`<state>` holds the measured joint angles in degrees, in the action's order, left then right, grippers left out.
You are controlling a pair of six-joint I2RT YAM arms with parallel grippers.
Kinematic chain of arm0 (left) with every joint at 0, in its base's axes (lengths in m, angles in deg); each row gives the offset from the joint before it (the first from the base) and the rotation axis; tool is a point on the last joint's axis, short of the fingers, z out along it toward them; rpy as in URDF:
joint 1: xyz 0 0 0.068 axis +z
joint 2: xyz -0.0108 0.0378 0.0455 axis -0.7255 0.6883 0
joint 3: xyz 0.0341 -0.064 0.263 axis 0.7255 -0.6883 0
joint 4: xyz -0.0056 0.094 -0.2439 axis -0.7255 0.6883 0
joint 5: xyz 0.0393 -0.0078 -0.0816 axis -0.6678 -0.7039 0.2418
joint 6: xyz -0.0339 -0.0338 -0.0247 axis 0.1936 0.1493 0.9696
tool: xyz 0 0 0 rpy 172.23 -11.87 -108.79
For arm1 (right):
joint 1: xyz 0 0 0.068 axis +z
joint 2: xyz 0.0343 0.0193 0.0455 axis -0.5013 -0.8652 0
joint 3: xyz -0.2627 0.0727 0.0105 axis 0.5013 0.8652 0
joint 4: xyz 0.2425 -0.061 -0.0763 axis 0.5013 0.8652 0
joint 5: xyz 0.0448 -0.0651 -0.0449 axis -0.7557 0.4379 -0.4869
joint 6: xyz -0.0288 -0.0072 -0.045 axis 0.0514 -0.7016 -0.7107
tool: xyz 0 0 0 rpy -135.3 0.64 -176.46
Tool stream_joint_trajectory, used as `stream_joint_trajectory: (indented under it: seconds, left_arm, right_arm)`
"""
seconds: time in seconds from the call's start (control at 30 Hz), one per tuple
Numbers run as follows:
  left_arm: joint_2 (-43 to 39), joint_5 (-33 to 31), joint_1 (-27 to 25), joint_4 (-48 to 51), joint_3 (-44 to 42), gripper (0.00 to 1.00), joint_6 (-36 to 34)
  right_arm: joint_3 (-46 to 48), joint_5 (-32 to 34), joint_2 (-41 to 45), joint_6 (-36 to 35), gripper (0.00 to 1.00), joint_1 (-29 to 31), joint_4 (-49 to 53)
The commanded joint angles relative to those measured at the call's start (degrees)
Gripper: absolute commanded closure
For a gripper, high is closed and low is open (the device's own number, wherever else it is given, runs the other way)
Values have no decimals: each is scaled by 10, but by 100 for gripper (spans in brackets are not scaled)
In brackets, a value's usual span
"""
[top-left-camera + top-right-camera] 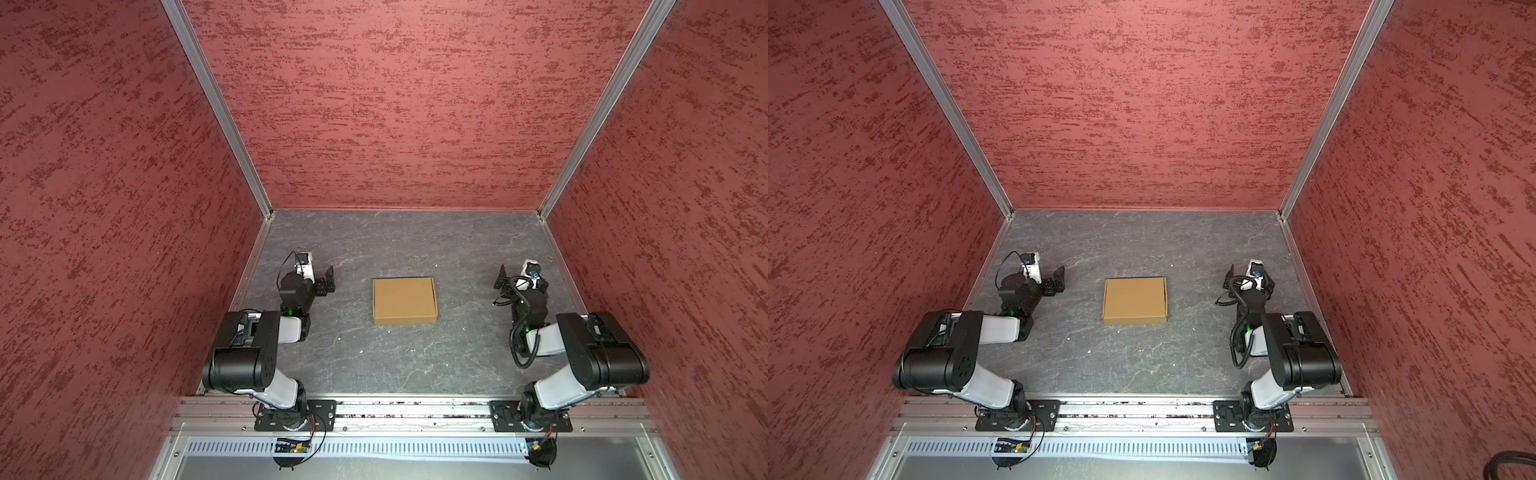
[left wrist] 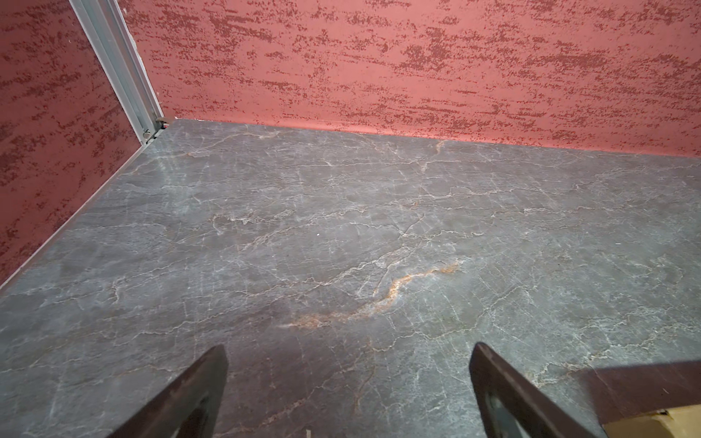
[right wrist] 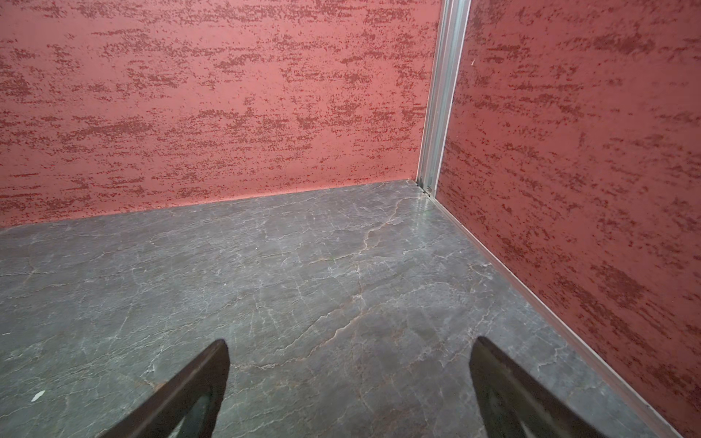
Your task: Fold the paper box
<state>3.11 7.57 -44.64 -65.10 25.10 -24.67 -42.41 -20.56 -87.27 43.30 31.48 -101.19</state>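
- The paper box (image 1: 405,301) lies flat near the middle of the table (image 1: 415,365), between the two arms and well apart from both
- In both top views it is a plain tan cardboard box (image 1: 1135,301), shallow and roughly square, closed up with its lid down and its near wall showing as a thin band
- No print shows on it, and any slots or tabs are too small to make out
- Only one corner of it (image 2: 652,424) shows in the left wrist view, at the picture's edge just past one finger
- The left gripper (image 2: 351,346) hangs low over bare table to the left of the box, jaws spread wide, holding nothing and pointing toward the back wall (image 1: 395,104)
- The left arm (image 1: 249,353) is folded, elbow raised above its base and forearm reaching forward along the left side
- The right gripper (image 3: 349,341) is also spread wide over bare table and holds nothing, facing the back right corner
- The right arm (image 1: 598,353) mirrors the left, folded with its elbow high, a black cable looping beside its forearm
- Both arm bases sit on the metal rail (image 1: 415,411) along the near edge of the table
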Motion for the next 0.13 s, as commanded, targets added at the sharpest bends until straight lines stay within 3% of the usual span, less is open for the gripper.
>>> stream_joint_trajectory:
  seconds: [0.0,0.1]
  left_arm:
    - [-2,-3,2,-9,7,0,-7]
    - [-1,-4,2,-8,7,0,-6]
  right_arm:
    - [-3,-5,2,-2,1,-3,-5]
    - [-3,-5,3,-2,1,-3,-5]
